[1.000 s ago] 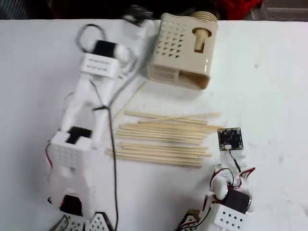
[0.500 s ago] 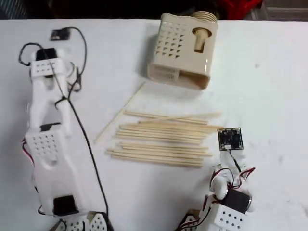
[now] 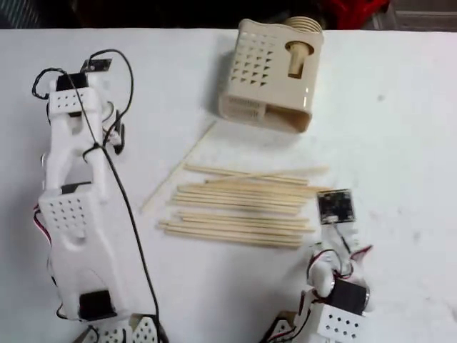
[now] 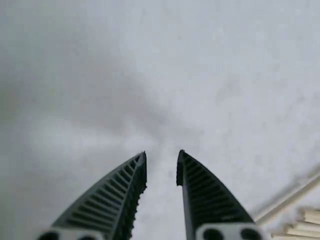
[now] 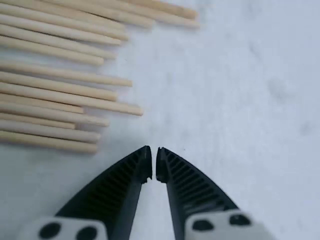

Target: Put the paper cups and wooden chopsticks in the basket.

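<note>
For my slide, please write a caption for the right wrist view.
Right gripper, shut and empty, over the table beside loose wooden chopsticks.

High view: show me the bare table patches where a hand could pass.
Bare: table right of basket and chopsticks; strip between left arm and basket; patch below the chopsticks, up to the right arm. Crowded: narrow gap between basket and chopsticks.

A white table point(image 3: 407, 107), faintly scuffed, ran to a straight far edge — beyond it lay a dark strip of room point(image 3: 143, 13), with something red point(image 3: 355, 10) and a pale grey shape point(image 3: 421, 16) at one end.
</note>
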Tool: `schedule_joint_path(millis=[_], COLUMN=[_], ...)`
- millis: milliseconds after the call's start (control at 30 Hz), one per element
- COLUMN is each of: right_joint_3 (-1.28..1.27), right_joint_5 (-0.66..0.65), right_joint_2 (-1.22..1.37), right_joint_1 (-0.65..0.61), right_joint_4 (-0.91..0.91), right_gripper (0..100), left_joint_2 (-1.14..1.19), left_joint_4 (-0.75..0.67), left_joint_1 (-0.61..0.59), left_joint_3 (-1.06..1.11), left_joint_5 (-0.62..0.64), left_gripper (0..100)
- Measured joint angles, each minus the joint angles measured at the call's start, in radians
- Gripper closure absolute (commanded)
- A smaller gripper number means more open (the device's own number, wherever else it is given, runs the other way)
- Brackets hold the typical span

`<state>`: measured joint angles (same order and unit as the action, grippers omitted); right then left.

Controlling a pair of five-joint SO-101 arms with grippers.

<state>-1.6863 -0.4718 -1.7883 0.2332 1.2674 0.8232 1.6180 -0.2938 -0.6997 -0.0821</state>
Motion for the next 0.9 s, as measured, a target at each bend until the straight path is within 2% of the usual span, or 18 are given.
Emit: schedule_joint_path(millis=[233,433,600,667,767,900], right_joint_3=[0.0,0.0,0.0,0.0,0.032,0.13], right_joint_5=[0.0,0.0,-0.028,-0.083,-0.209,-0.233], right_joint_2=[0.0,0.0,0.0,0.0,0.0,0.002], right_joint_1=[-0.304,-0.456,-0.45,-0.391,-0.321,-0.16], right_joint_4=[0.0,0.0,-0.06,-0.114,-0.195,-0.218], right_gripper=[96.2,96.0,96.3,96.1,96.0,96.0], left_joint_2=[-0.012,-0.213,-0.506,-0.649,-0.895,-1.2], left_joint_4=[-0.095,-0.058,-0.048,-0.094,-0.224,-0.483], left_joint_1=[0.011,0.06,0.069,0.071,0.078,0.081], left_joint_3=[0.144,0.18,0.345,0.476,0.744,1.174], left_joint_5=[0.0,0.0,-0.005,-0.026,-0.072,-0.135], left_gripper=[88,88,88,88,88,88])
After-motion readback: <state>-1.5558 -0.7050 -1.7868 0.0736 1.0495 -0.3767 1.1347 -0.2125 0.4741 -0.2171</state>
